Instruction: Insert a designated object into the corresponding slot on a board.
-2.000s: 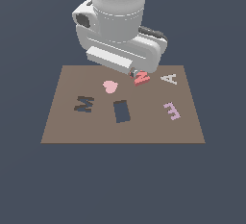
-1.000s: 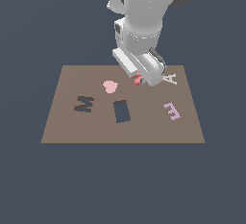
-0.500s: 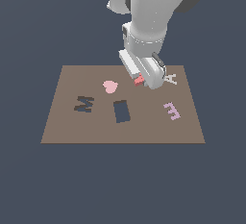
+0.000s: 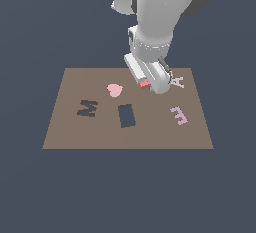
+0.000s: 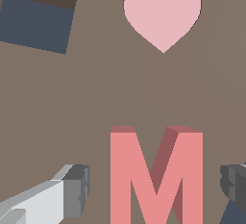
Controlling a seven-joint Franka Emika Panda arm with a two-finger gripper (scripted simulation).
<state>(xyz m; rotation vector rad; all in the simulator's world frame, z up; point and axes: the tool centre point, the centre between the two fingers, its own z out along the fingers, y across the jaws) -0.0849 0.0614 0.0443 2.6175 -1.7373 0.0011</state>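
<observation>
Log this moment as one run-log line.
phase: grasp approach | pincer: open, fingers apart from the red M block on both sides | M block: on board | M slot: empty

red block shaped as M; lilac block as E; no printed text

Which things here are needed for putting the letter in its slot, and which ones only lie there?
Needed: red M block, M-shaped slot, board, gripper.
Only lying there: pink heart, lilac E block, pale A block, rectangular cutout.
</observation>
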